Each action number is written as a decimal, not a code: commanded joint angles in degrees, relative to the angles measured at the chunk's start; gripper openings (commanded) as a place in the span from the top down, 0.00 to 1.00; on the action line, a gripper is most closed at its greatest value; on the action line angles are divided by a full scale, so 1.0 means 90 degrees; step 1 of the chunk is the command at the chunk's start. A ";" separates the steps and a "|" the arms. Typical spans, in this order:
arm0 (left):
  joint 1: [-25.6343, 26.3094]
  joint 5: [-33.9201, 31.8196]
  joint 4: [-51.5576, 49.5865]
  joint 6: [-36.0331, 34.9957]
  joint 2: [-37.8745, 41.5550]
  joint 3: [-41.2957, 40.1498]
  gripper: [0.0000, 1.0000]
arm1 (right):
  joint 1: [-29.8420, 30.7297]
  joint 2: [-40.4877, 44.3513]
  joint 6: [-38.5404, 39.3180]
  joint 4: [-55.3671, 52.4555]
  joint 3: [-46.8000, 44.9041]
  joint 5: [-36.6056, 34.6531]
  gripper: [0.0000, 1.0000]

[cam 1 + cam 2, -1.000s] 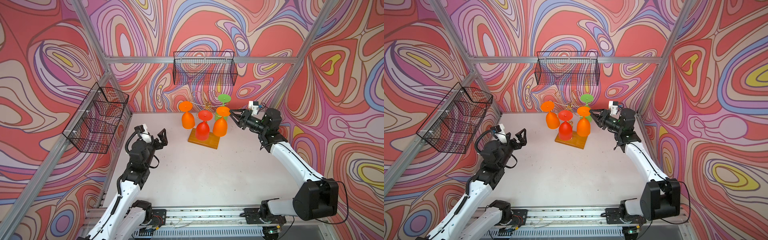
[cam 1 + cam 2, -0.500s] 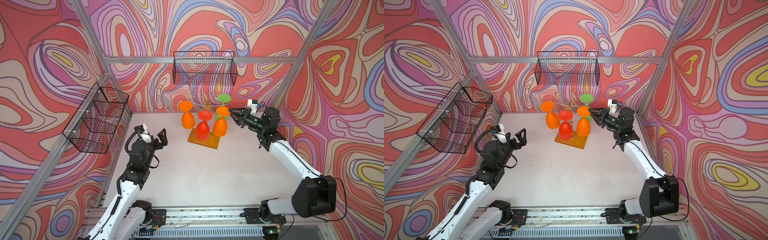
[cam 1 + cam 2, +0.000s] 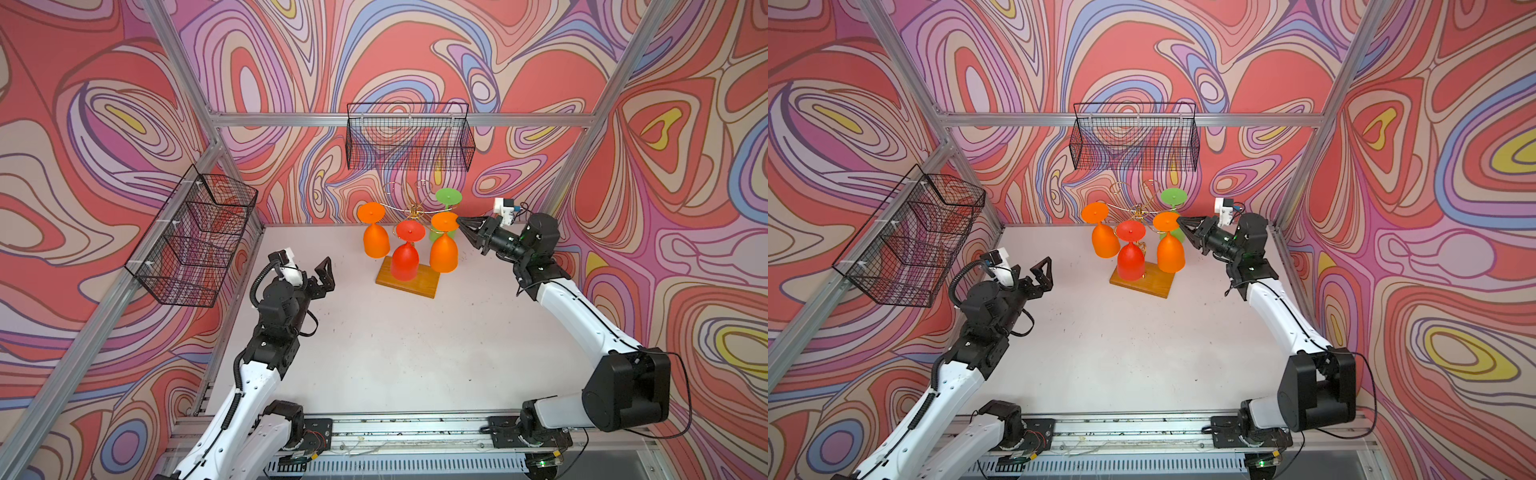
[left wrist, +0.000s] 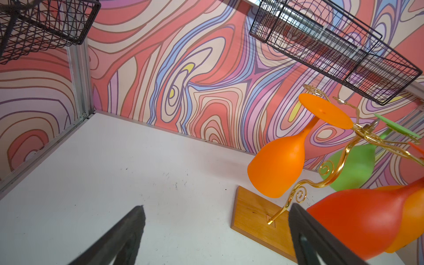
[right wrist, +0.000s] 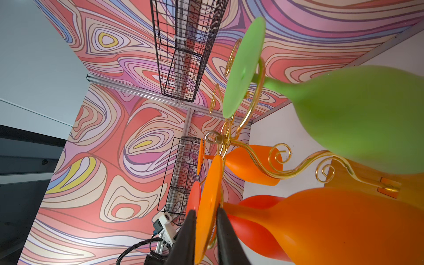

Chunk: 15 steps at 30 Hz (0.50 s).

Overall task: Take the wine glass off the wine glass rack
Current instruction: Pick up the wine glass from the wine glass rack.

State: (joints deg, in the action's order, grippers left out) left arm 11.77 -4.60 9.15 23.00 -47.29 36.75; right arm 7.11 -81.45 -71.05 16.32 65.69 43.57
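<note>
Glasses all hang bowl-down from the thin gold wire wine glass rack (image 3: 414,212) with the curly arms. It stands on its honey-brown rectangular wooden base (image 3: 409,283) in the upper middle of both top views, on the white tabletop (image 3: 415,353) close to the back wall. There are four of them: a matte orange wine glass (image 3: 444,253) on the right side of the rack, a red wine glass (image 3: 405,264) at the front, a second orange glass (image 3: 376,245) on the left and a green wine glass (image 3: 449,196) at the back. The black right gripper (image 3: 460,222) comes in from the right and sits at the round foot of that first orange wine glass. In the right wrist view its fingers (image 5: 188,231) are drawn in on both faces of the foot disc and look pinched onto it, while the glass hangs on its arm. The left gripper (image 3: 320,274) hovers left of centre, well apart from the rack, jaws spread wide. A black wire mesh basket (image 3: 409,141) hangs on the back wall at top middle, and a second mesh basket (image 3: 195,245) is on the left wall.
</note>
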 commanded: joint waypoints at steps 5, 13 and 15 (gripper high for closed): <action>0.0040 -0.0142 -0.0018 -0.0090 0.0088 0.0068 0.03 | 0.0035 -0.0032 0.0003 0.0160 0.0045 0.0129 0.91; 0.0040 -0.0143 -0.0019 -0.0105 0.0069 0.0077 0.03 | 0.0030 -0.0084 0.0005 0.0178 0.0036 0.0149 1.00; 0.0040 -0.0143 -0.0017 -0.0109 0.0062 0.0068 0.03 | 0.0032 -0.0097 -0.0016 0.0209 0.0035 0.0131 1.00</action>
State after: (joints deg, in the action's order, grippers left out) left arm 11.77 -5.21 9.15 22.52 -47.27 36.75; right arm 7.14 -81.58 -71.29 16.38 65.69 44.42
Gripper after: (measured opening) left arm 0.966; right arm 0.048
